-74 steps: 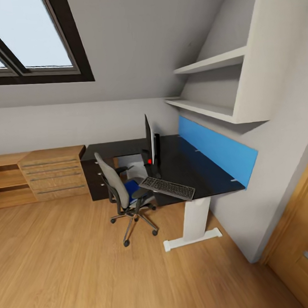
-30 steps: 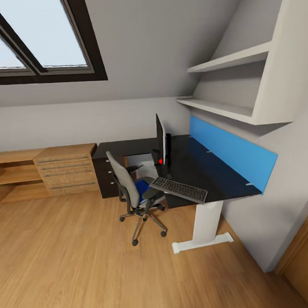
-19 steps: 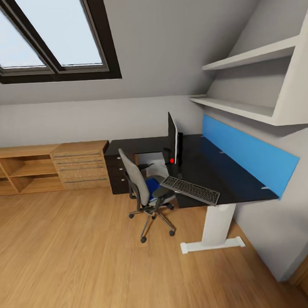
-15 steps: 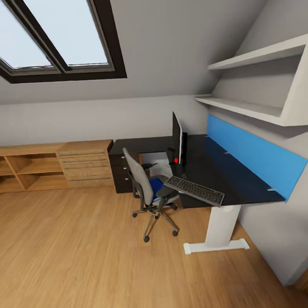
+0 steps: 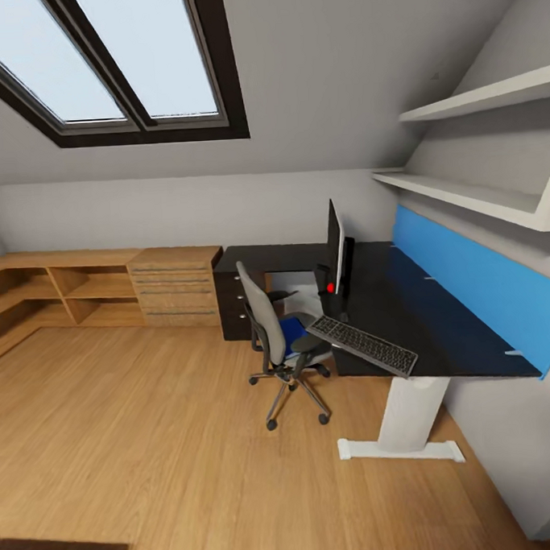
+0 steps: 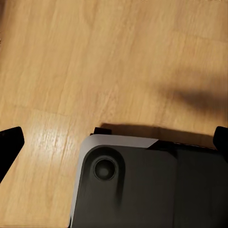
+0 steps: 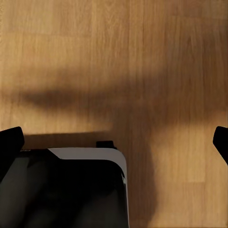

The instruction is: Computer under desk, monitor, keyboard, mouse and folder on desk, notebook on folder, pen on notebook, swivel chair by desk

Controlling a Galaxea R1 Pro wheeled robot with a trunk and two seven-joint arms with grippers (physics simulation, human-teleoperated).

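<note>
The black-topped desk (image 5: 439, 331) runs along the right wall on a white leg (image 5: 407, 417). On it the monitor (image 5: 335, 241) stands edge-on to me. The keyboard (image 5: 363, 345) lies at an angle on the desk's front edge. The swivel chair (image 5: 270, 332) sits at the desk with the blue folder (image 5: 292, 332) on its seat. A pale box, likely the computer (image 5: 287, 284), shows under the desk behind the chair. Mouse, notebook and pen are out of view. My left gripper (image 6: 114, 142) and right gripper (image 7: 114, 142) hang open over the wooden floor.
A dark drawer unit (image 5: 231, 305) and a light-wood dresser (image 5: 175, 287) with open shelving (image 5: 66, 290) line the far wall. A blue wall panel (image 5: 469, 285) and white shelves (image 5: 481, 201) are above the desk. Wide wooden floor (image 5: 138, 427) lies before me.
The whole view has swung left, so the desk and chair now sit further right and more shelving shows. Nothing in the room has moved.
</note>
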